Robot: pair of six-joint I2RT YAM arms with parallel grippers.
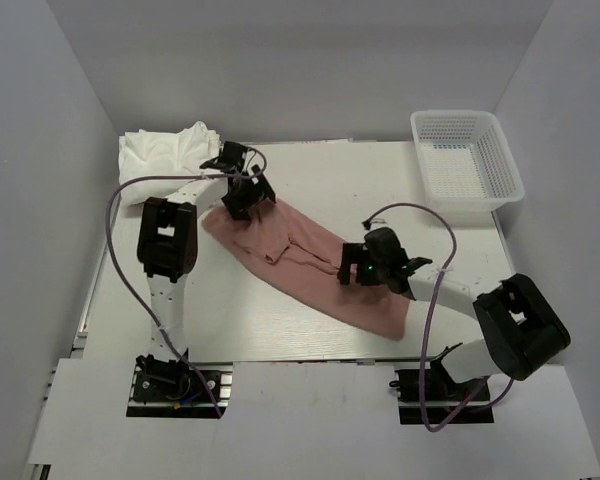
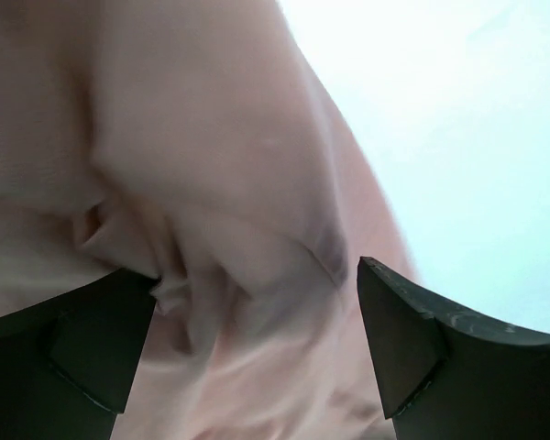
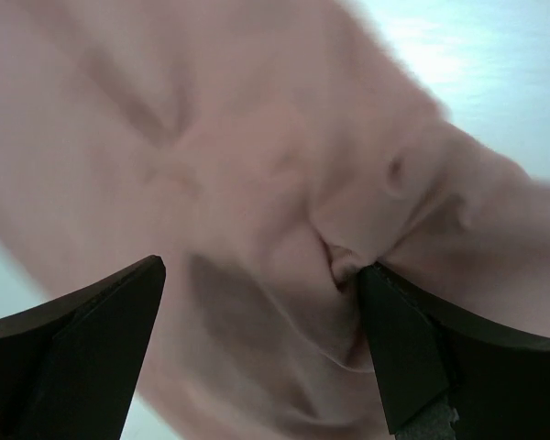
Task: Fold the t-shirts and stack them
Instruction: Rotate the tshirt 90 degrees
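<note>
Hovering spread: left hand (image 1: 248, 198), right hand (image 1: 349, 268) | pink t-shirt (image 1: 315, 280) beneath, perhaps touching

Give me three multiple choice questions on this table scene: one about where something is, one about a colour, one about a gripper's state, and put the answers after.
1. Where does the mesh basket stand?
A. At the far right corner of the table
B. At the near left corner
C. Between the two arm bases

2. What colour is the t-shirt lying across the middle of the table?
A. White
B. Dusty pink
C. Blue

3. How does the left gripper stand?
A. Shut on the basket's rim
B. Shut on nothing
C. Open over the pink cloth

Answers:
1 A: the top view shows it at the far right corner.
2 B: pink cloth fills both wrist views.
3 C: its fingers stand wide apart, and the cloth between them is unclamped.
</note>
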